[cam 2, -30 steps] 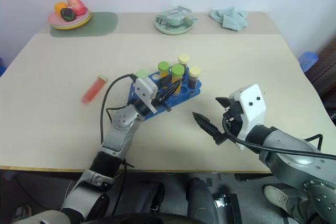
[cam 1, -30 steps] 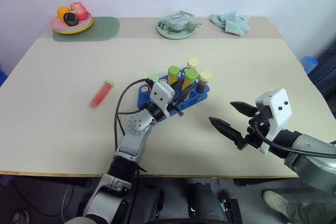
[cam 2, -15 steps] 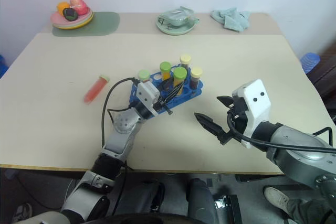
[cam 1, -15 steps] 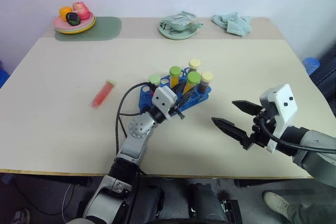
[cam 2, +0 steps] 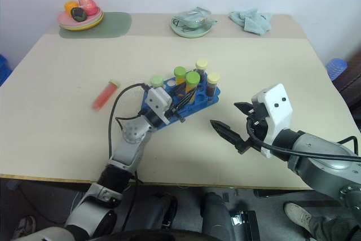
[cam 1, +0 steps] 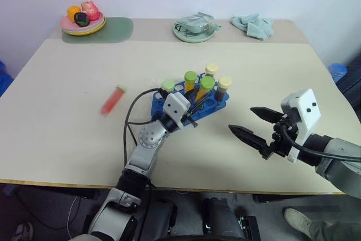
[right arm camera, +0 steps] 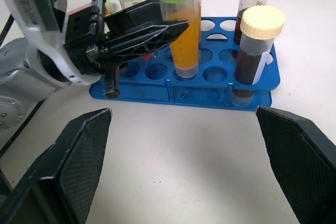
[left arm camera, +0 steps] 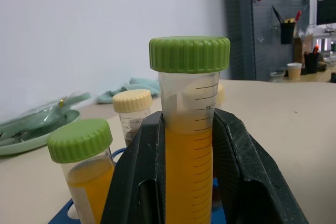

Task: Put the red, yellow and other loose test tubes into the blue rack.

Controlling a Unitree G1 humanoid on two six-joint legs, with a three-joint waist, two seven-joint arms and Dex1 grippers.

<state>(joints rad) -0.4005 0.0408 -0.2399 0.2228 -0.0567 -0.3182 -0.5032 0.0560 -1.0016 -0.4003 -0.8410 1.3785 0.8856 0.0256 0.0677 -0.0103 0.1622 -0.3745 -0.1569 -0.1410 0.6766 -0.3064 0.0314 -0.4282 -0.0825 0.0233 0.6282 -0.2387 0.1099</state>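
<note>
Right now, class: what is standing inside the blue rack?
The blue rack holds four capped tubes: one orange-yellow, two dark brown and a pale-green-capped one. The left gripper grips another orange-yellow tube. Its arm hides that last tube's contents.

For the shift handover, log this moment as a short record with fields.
left gripper: shut on the orange tube, green cap, held up over the blue rack
right gripper: open, holding nothing, above the table right of the rack
tubes in rack: four capped tubes upright, not counting the held one
red tube: lying on the table left of the rack, not yet racked
far edge: plate of toy food, green dish, cloth
</note>
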